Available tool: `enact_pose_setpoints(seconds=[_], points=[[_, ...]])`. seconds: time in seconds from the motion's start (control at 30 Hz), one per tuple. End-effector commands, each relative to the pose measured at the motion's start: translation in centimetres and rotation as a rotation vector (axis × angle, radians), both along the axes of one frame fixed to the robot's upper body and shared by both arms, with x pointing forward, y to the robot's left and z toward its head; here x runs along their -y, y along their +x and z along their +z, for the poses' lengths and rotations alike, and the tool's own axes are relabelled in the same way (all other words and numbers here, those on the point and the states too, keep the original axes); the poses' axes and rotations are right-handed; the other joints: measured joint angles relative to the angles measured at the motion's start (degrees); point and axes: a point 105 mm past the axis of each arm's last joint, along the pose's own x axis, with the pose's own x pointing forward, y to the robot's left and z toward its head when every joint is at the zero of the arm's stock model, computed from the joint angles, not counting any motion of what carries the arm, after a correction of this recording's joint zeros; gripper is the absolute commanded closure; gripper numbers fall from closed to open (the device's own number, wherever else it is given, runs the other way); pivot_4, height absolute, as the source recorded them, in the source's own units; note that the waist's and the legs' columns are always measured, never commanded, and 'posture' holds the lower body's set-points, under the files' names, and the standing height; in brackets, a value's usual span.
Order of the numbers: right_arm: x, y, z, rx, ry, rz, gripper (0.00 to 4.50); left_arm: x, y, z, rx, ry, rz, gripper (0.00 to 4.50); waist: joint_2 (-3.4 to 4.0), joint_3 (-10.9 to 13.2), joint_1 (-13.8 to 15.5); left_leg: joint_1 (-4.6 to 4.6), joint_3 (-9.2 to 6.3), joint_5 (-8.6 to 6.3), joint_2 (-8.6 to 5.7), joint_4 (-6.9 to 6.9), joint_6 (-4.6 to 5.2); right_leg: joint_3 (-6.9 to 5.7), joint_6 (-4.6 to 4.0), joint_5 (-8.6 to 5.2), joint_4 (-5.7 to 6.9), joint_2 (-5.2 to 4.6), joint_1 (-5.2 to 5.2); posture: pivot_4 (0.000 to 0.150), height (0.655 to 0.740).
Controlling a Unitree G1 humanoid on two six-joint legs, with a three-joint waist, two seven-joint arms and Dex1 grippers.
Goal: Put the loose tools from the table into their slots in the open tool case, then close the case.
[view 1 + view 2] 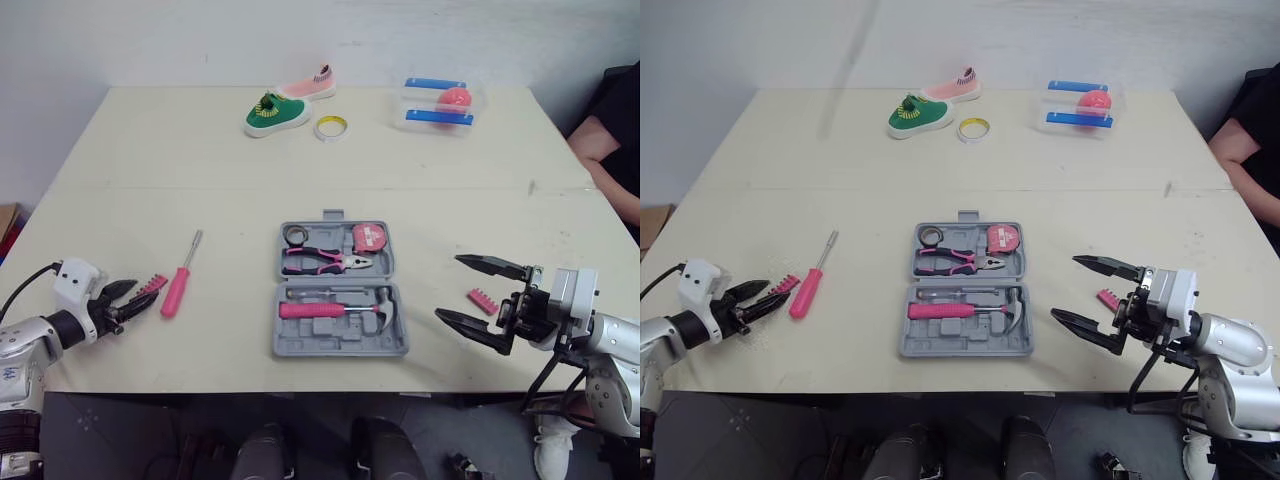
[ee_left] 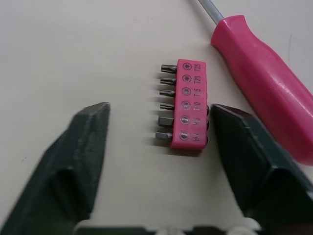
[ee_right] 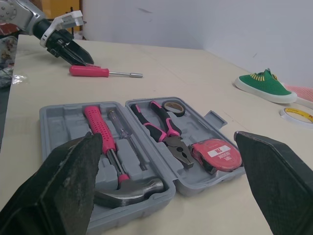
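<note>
Left gripper (image 2: 157, 111): jaws spread, one each side of the pink bit holder (image 2: 190, 105), next to the screwdriver (image 1: 178, 287).
Bit holder: 9 o'clock from the open case (image 1: 345, 337).
Right gripper (image 1: 450, 288): spread wide, empty, 3 o'clock of the case.

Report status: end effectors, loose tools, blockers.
Left end effector open around pink bit holder. Right end effector open, near second bit holder. Screwdriver loose, crowding left grasp; case open.

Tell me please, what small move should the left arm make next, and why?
Probably close the left pincer on the pink bit holder. Its fingers stand open on either side of the holder, which lies flat on the table beside the pink screwdriver, not yet gripped.
</note>
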Motion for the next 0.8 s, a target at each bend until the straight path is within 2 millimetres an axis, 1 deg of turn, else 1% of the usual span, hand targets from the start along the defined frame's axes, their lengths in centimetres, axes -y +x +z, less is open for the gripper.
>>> enact_pose_setpoints(seconds=[0.03,0.07,0.2,0.3,0.33,0.4,0.43,0.47,0.5,0.53,0.57,0.63,0.67,0.73,0.8], points=[[-0.2,-0.2,0.4,0.03,0.005,0.01,0.0,0.6,-0.7,-1.9,-0.082,-0.009,-0.048,3.51,0.0,0.0,0.0,0.0,0.0,0.0,-0.01,0.0,0.0,0.0,0.0,0.0,0.0,0.0,0.0,0.15,0.74],[-0.2,-0.3,0.4,0.029,0.006,0.01,0.0,0.7,-0.7,-1.9,-0.082,-0.012,-0.055,3.82,0.0,0.0,0.0,0.0,0.0,0.0,-0.01,0.01,0.0,0.0,0.0,0.0,0.0,0.0,0.0,0.15,0.74],[-0.5,-0.5,0.5,0.026,0.004,0.014,0.0,0.4,-1.1,-1.8,-0.066,-0.03,-0.055,3.84,0.0,0.0,-0.1,0.03,0.0,0.0,-0.01,-0.01,0.0,0.01,0.0,0.0,0.01,-0.01,0.02,0.15,0.74],[-0.5,-0.5,0.5,0.024,0.0,0.014,0.0,0.0,-1.4,-0.9,-0.018,-0.054,-0.041,3.84,0.0,0.0,-0.1,0.03,0.0,-0.01,-0.01,-0.02,0.0,0.02,0.0,0.0,-0.01,-0.01,0.02,0.15,0.74],[-0.6,-0.6,0.4,0.023,-0.006,0.017,0.0,-0.4,-1.5,1.1,0.088,-0.085,-0.028,3.84,0.0,0.0,-0.3,0.03,0.0,-0.01,-0.01,-0.03,0.0,0.02,0.0,0.0,-0.02,-0.02,0.02,0.15,0.74],[-0.6,-0.7,0.4,0.021,-0.013,0.019,0.0,-0.8,-2.0,3.9,0.237,-0.11,-0.02,3.84,-0.06,0.0,-0.5,0.03,0.02,-0.02,0.01,-0.05,-0.01,0.07,0.0,0.0,-0.04,0.0,-0.01,0.15,0.74],[-0.6,-0.7,0.5,0.021,-0.014,0.019,0.0,-0.6,-2.3,5.4,0.297,-0.109,-0.041,3.84,-0.13,0.1,-0.5,0.02,0.02,-0.02,0.03,-0.05,-0.01,0.06,0.0,0.0,-0.04,0.02,-0.01,0.15,0.74],[-0.6,-0.7,0.5,0.022,-0.014,0.018,0.0,-0.3,-2.5,6.1,0.323,-0.105,-0.058,3.84,-0.27,0.1,-0.3,0.01,0.02,-0.01,0.06,-0.04,-0.01,0.05,0.0,0.0,-0.05,0.03,-0.02,0.15,0.74],[-0.5,-0.7,0.6,0.024,-0.013,0.016,0.0,0.6,-2.8,7.0,0.337,-0.095,-0.105,3.84,-0.33,0.1,-0.3,0.0,0.01,0.0,0.08,-0.03,-0.03,0.03,0.0,0.0,-0.05,0.04,-0.02,0.15,0.74],[-0.5,-0.7,0.7,0.025,-0.012,0.015,0.0,1.2,-3.0,7.5,0.341,-0.089,-0.137,3.84,-0.33,0.1,-0.3,0.0,0.0,0.0,0.08,-0.02,-0.05,0.02,0.0,0.0,-0.05,0.04,-0.02,0.15,0.74],[-0.5,-0.7,0.8,0.024,-0.015,0.019,0.0,2.6,-3.0,8.6,0.351,-0.071,-0.206,3.84,-0.33,0.1,-0.2,0.0,0.0,0.0,0.07,-0.02,-0.05,0.03,0.0,0.0,-0.05,0.02,0.0,0.15,0.74],[-0.6,-0.8,0.9,0.019,-0.023,0.031,0.0,5.2,-3.2,9.9,0.354,-0.025,-0.323,3.84,-0.34,0.1,0.2,-0.01,-0.01,-0.01,0.03,0.02,-0.03,0.04,0.01,0.01,-0.06,-0.02,0.03,0.15,0.74],[-0.6,-0.8,0.9,0.016,-0.027,0.035,0.0,6.0,-3.2,10.2,0.353,-0.008,-0.357,3.84,-0.32,0.2,0.4,-0.01,-0.01,-0.01,0.02,0.03,-0.02,0.05,0.02,0.03,-0.09,-0.03,0.05,0.15,0.74],[-0.7,-0.8,1.0,0.0,-0.039,0.053,0.0,9.3,-3.1,10.7,0.318,0.019,-0.48,3.84,-0.3,0.2,0.7,0.0,-0.01,-0.02,0.01,0.01,-0.01,0.1,0.03,0.06,-0.13,-0.03,0.05,0.15,0.74],[-0.8,-0.8,1.0,-0.009,-0.048,0.062,0.0,11.1,-3.1,10.7,0.278,0.02,-0.53,3.84,-0.27,0.2,1.0,0.0,-0.01,-0.01,0.01,-0.03,-0.03,0.1,0.03,0.06,-0.14,0.0,0.04,0.15,0.74]])
